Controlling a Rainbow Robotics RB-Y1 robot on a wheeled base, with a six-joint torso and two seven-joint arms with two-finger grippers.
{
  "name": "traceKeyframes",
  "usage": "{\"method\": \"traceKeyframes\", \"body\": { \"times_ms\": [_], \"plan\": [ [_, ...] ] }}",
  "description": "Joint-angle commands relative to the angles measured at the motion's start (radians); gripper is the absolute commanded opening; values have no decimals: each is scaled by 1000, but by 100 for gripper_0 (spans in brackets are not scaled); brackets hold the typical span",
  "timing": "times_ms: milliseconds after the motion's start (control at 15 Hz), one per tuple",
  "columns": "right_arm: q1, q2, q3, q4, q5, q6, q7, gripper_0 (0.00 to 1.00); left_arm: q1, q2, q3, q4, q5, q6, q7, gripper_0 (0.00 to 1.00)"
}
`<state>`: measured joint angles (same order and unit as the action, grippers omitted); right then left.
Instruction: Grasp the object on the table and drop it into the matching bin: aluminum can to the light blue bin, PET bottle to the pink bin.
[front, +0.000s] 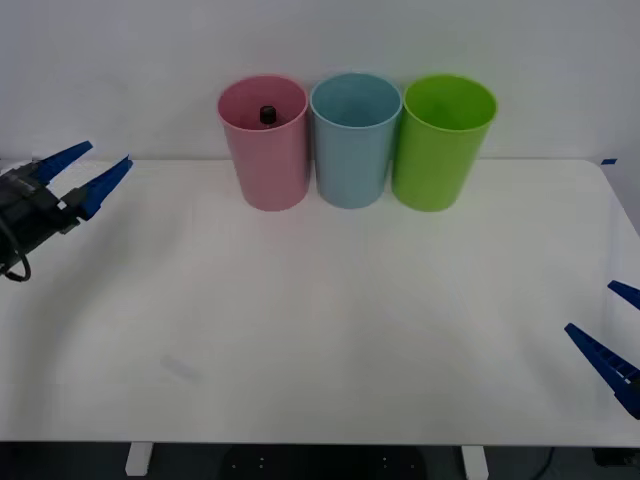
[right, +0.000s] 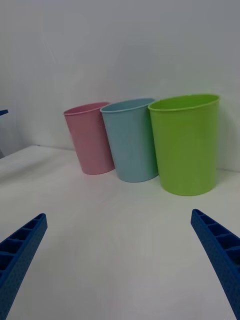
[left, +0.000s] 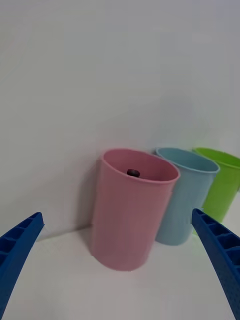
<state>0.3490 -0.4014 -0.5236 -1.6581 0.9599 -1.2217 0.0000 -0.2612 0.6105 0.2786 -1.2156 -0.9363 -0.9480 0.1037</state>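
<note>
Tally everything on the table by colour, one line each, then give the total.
Pink bin: 1
Light blue bin: 1
Green bin: 1
Bottle, black cap showing inside the pink bin: 1
Total: 4

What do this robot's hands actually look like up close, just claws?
Each gripper is a pair of long, bright blue plastic fingers, tapering to points, with ribbed, honeycomb-like cells along them. The left gripper sits on a black wrist block with a black cable looping below it. The right gripper has the same blue fingers.
</note>
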Motion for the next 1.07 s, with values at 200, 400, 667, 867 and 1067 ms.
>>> {"method": "traceKeyframes", "body": {
  "times_ms": [200,400,667,867,1067],
  "plan": [
    [0,0,0,0,0,0,0,100,166,0,128,-74,-24,-129,-33,100],
    [0,0,0,0,0,0,0,100,260,0,182,-113,-15,-193,-55,100],
    [0,0,0,0,0,0,0,100,356,12,228,-125,-9,-265,-156,100],
    [0,0,0,0,0,0,0,100,419,48,225,-125,10,-284,-219,100],
    [0,0,0,0,0,0,0,100,473,75,225,-125,43,-308,-223,100]
  ]
}}
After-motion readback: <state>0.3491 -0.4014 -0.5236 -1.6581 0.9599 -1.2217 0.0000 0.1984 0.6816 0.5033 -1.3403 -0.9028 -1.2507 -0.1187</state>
